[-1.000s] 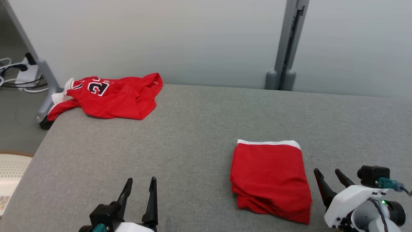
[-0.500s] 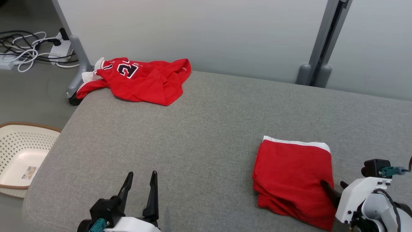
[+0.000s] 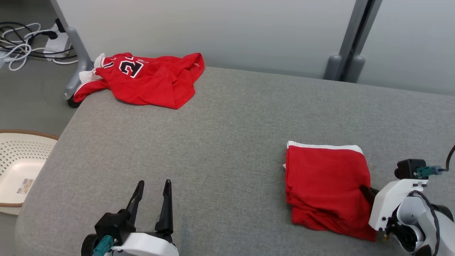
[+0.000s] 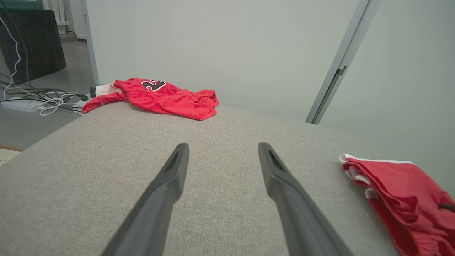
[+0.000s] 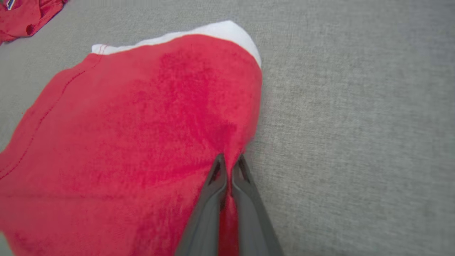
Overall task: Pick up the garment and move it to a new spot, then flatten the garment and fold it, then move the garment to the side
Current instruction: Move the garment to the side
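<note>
Garment (image 3: pixel 325 185) on grey surface (image 3: pixel 213 142); label (image 3: pixel 24 186) in basket (image 3: pixel 25 147).

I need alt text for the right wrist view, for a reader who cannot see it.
The right gripper is shut on the edge of a folded red garment with a white band, which lies on a grey fabric surface.
</note>
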Available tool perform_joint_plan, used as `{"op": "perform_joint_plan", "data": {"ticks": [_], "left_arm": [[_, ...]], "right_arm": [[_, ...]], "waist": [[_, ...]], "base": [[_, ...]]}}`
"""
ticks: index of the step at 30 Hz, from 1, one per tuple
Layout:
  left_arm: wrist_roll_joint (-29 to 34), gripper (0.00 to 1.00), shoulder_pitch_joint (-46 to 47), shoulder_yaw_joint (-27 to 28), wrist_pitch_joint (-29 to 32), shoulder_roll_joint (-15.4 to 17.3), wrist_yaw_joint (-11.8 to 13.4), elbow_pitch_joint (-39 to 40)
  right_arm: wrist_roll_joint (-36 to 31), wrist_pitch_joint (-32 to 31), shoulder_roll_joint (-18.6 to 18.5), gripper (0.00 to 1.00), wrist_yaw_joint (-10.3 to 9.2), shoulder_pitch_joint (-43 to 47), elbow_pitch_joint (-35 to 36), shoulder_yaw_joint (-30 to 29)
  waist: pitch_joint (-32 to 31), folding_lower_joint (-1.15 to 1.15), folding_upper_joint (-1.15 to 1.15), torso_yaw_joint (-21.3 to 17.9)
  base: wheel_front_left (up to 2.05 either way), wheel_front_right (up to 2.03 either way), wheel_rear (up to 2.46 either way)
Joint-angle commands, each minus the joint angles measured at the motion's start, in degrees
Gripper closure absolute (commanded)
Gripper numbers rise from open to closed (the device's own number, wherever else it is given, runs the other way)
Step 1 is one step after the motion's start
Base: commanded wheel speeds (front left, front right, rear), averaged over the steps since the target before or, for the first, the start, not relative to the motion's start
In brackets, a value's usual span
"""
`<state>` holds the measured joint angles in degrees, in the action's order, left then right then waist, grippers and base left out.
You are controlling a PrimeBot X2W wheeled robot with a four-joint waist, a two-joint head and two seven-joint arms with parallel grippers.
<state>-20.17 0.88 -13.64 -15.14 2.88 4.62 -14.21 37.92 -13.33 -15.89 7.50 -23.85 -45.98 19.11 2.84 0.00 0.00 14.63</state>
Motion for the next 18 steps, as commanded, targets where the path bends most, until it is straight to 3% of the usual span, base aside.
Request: {"op": "perform_joint_plan", "data": {"ticks": [1,6,18], "left_arm": [[0.3,0.0,1.2,0.2,0.0,0.2,-0.1,0.3],[0.7,0.0,1.8,0.4,0.0,0.1,-0.2,1.2],[2.2,0.0,4.0,-0.3,0.0,0.2,-0.9,2.2]], "right_arm": [[0.0,0.9,-1.1,1.0,-0.01,-0.9,-0.4,0.2],[-0.5,3.4,-2.8,1.0,-0.01,-3.6,-0.9,2.7],[-0.2,8.4,-6.1,1.0,-0.01,-9.7,-2.6,6.5]], "waist": [[0.7,0.0,0.0,-1.2],[2.1,0.0,0.0,-5.5],[6.5,0.0,0.0,-20.5]], "base": [[0.0,0.0,0.0],[0.0,0.0,0.0],[0.0,0.0,0.0]]}}
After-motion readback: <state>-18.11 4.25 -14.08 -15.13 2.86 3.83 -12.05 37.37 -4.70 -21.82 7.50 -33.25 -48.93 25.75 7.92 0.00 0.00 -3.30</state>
